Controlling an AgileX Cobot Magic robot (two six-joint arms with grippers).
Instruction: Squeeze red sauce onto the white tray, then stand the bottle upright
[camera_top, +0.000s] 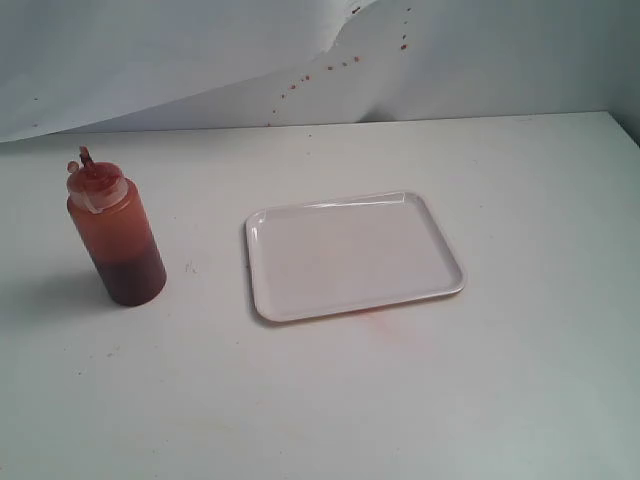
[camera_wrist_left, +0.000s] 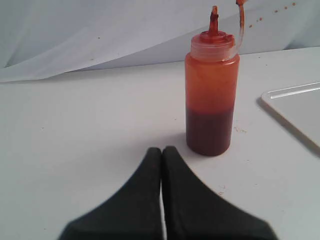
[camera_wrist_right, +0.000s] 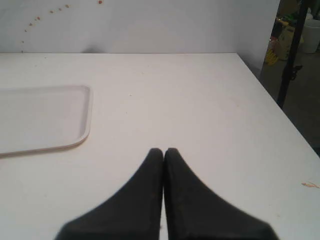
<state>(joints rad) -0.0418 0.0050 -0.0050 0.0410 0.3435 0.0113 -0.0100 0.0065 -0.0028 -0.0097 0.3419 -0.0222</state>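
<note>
A wide, flat white table (camera_top: 320, 400) carries everything, and a creased white paper backdrop (camera_top: 150, 60) rises behind its far edge. The flat rectangular white plastic tray (camera_top: 355, 255), with rounded corners and a low raised rim, lies near the middle of the table. It is ahead of the right pincer (camera_wrist_right: 163, 152) and off toward the other arm's side, well apart from its tips. From the left pincer (camera_wrist_left: 161, 155) only one corner of the tray shows, out beyond the bottle on the side toward the right arm. The tray's visible surface is plain white. The translucent orange-red cylindrical plastic squeeze bottle (camera_top: 115, 240) stands upright on the table just ahead of the left pincer, a little toward the tray side, apart from the black tips and apart from the tray. Dark red fill sits in its lower part, and its conical nozzle points up with the small tethered cap (camera_wrist_left: 240, 2) off it. Both pincers are clenched, their black fingers pressed flat together with nothing between them, each well above bare table. A faint pinkish smear (camera_top: 375, 315) marks the table against the tray's near edge. Tiny red specks (camera_top: 340, 65) dot the backdrop.
</note>
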